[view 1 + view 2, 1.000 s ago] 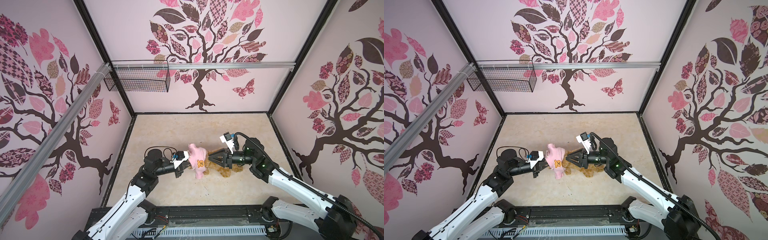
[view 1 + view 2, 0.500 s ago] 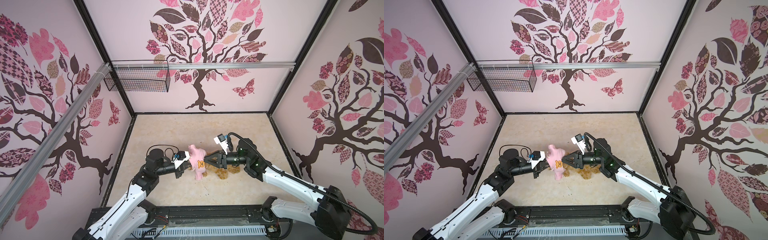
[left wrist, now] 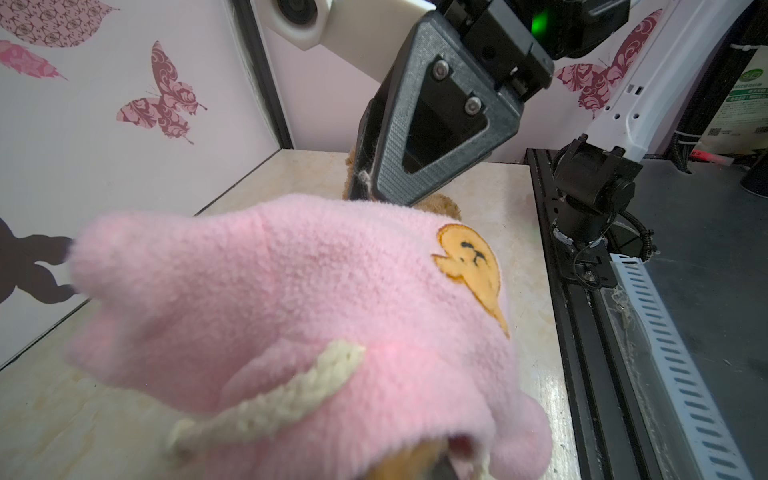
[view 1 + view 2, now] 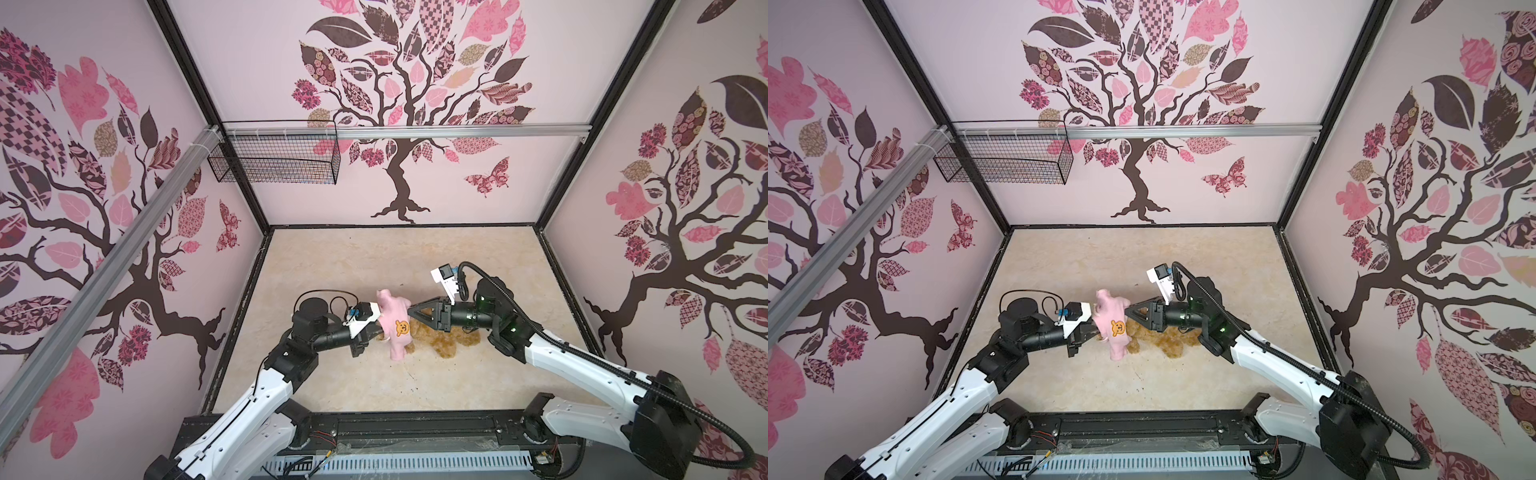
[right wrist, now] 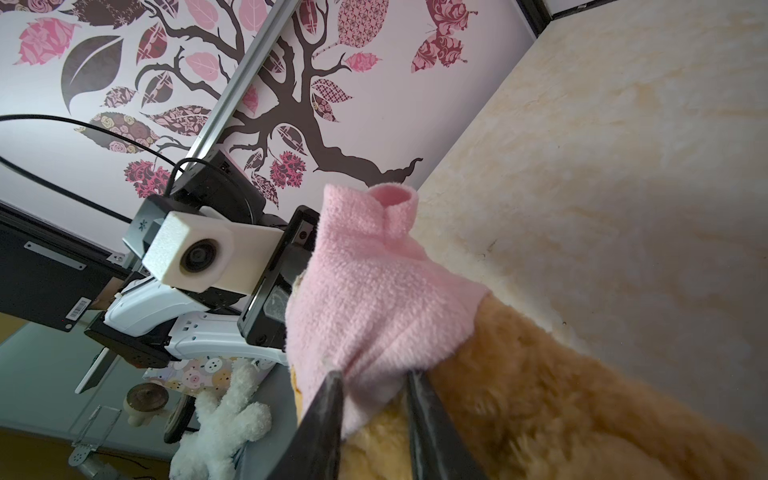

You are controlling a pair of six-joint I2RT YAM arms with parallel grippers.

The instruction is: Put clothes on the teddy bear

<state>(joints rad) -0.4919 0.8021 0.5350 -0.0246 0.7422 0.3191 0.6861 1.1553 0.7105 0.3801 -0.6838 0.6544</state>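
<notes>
Fingers [image 5: 428,419] of the right gripper [image 5: 372,376] were closing on the pink shirt [image 5: 374,291] by its hem; the shut left gripper [image 4: 1086,330] hid its hold. Mid-table, the teddy bear [image 4: 444,343] wore it only at its 9 o'clock end, body bare.

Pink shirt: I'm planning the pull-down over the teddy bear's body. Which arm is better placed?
Right, probably. The right gripper straddles the hem of the pink shirt on the teddy bear; the left gripper is shut at the opposite end, anchoring.

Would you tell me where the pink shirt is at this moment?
In both top views the pink shirt sits centrally over one end of the teddy bear, between the left gripper and the right gripper, whose fingers flank its hem.
</notes>
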